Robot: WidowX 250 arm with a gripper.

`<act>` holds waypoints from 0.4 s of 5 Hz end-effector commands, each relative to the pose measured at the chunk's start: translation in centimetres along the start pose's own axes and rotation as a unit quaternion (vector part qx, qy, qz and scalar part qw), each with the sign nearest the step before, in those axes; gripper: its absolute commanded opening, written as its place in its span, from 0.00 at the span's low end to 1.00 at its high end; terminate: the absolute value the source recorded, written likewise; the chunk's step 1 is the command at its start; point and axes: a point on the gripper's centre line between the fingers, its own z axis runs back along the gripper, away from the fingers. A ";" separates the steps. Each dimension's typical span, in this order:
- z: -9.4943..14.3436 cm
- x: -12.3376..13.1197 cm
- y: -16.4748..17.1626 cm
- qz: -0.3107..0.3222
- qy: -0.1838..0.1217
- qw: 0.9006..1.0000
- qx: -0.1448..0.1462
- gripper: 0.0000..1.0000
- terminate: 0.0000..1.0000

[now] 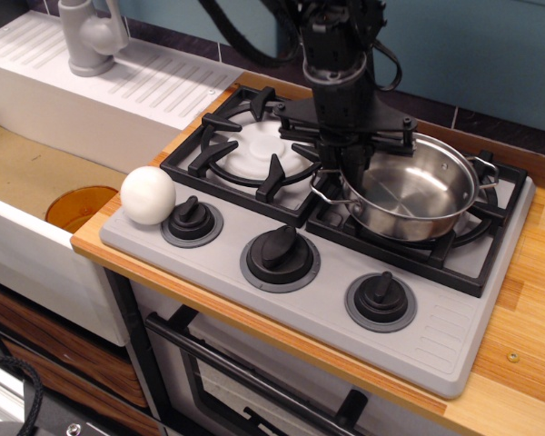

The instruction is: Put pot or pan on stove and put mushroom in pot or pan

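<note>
The shiny steel pot (418, 193) sits on the right burner grate of the grey stove (440, 334), slightly tilted. My gripper (349, 173) comes straight down at the pot's left rim, above its left loop handle, and appears shut on the rim. The fingertips are partly hidden by the rim. The white mushroom (148, 194) rests on the stove's front left corner, beside the left knob (192, 219), well to the left of the gripper. The pot is empty inside.
The left burner (252, 145) with its white disc is bare. Two more knobs (280, 252) stand along the stove's front. A white sink with an orange bowl (80, 207) and a faucet (91, 36) lies to the left. The wooden counter (531, 363) runs on the right.
</note>
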 end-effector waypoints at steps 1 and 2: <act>6.3 2.4 0.8 -0.018 -0.023 1.000 0.010 0.00 0.00; 7.2 3.4 2.7 -0.035 -0.015 0.999 0.014 0.00 0.00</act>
